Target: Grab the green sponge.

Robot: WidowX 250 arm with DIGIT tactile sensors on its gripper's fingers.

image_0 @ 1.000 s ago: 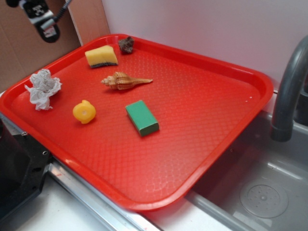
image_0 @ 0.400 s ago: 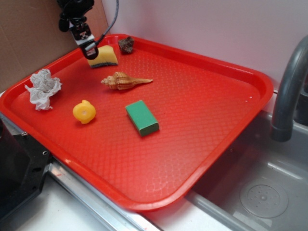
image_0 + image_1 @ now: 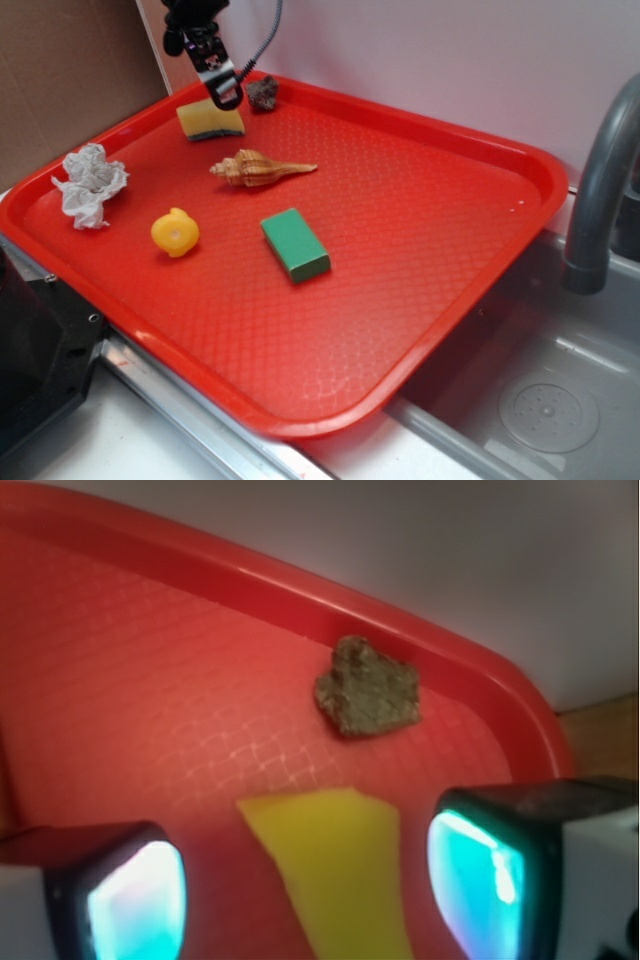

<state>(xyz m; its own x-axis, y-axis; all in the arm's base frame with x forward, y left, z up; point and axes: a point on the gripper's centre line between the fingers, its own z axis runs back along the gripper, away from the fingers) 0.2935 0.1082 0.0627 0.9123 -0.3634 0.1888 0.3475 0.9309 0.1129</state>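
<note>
the gripper [image 3: 222, 92] is hanging spread and empty above the yellow sponge [image 3: 210, 119], needing realigning toward the green sponge [image 3: 295, 244]

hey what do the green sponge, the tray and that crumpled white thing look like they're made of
Green sponge: looks like dense foam, matte, with sharp block edges and darker sides. Tray: likely hard moulded plastic, red, with a fine diamond texture and a smooth glossy rim. Crumpled white thing: probably tissue or paper towel, judging by its soft irregular creases.
</note>
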